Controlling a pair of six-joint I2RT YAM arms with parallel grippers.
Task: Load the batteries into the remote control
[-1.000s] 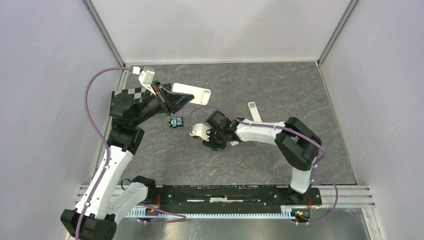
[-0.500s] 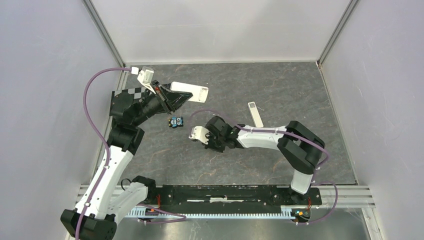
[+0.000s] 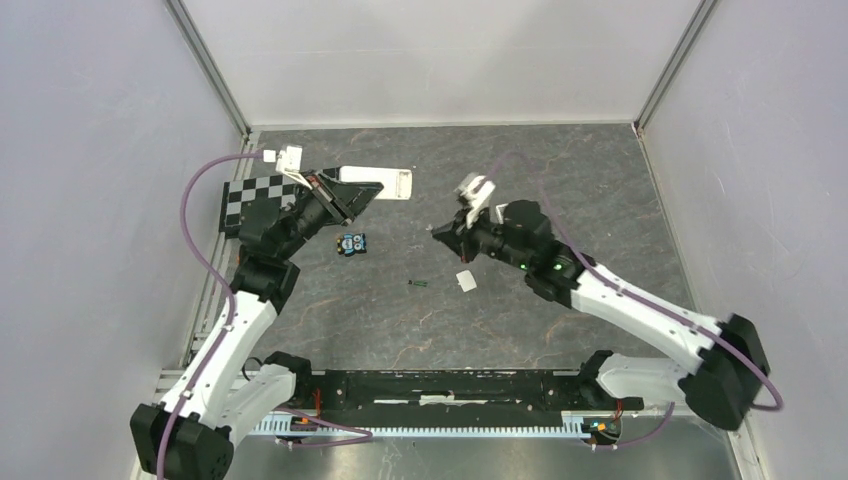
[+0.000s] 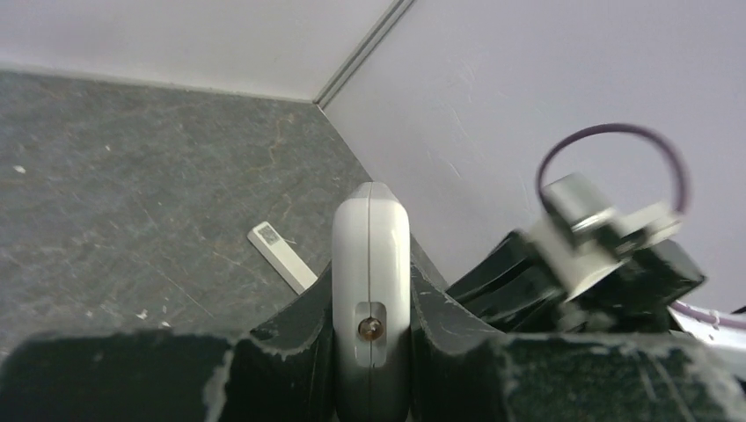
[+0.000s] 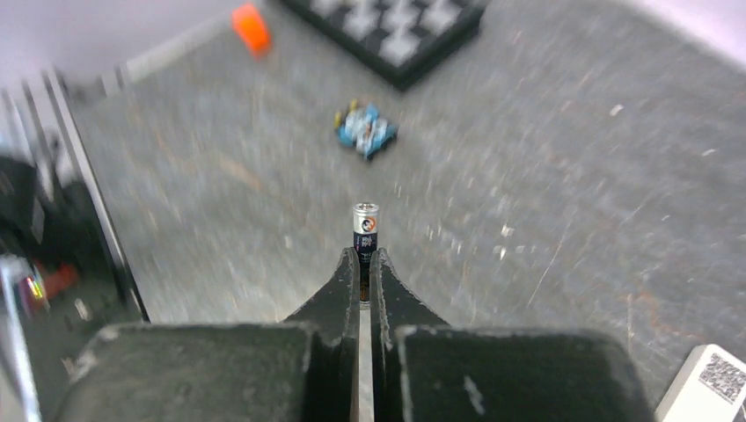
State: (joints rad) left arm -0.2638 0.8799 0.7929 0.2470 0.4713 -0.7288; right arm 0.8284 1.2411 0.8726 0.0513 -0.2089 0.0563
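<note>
Right gripper [image 5: 361,264] jaws pinched together on a battery [image 5: 365,236], gripped by its lower end, standing upright above the fingertips, silver cap on top, dark body with a round logo. In the top view the right gripper [image 3: 441,233] sits raised over the middle of the table [image 3: 590,170], pointing left; the held battery is too small to make out there. Below and left of it on the table lies a loose battery [image 3: 419,284], a slim dark cylinder lying flat, apart from both arms. Just right of that is a small white piece [image 3: 466,281], flat on the table; the right wrist view shows a white corner with a printed code square at bottom right, can't tell if it's the same item. Blue owl-shaped figure lies left of centre, also seen past the held battery [image 5: 365,130], blurred. Left gripper [image 3: 362,193] clamped on the remote [image 3: 388,183], white, lifted off the table at back left, long body sticking out to the right. In the left wrist view the left gripper [image 4: 370,308] has a finger pressed on each side of the remote [image 4: 370,237], which is seen end-on, narrow edge up, with a small round port facing the camera. Behind it a second remote [image 4: 281,256], white and slim, lies flat on the table. Checkerboard [image 3: 248,198] sits at the left edge under the left arm. An orange object [image 5: 251,24] is beside the board, blurred.
</note>
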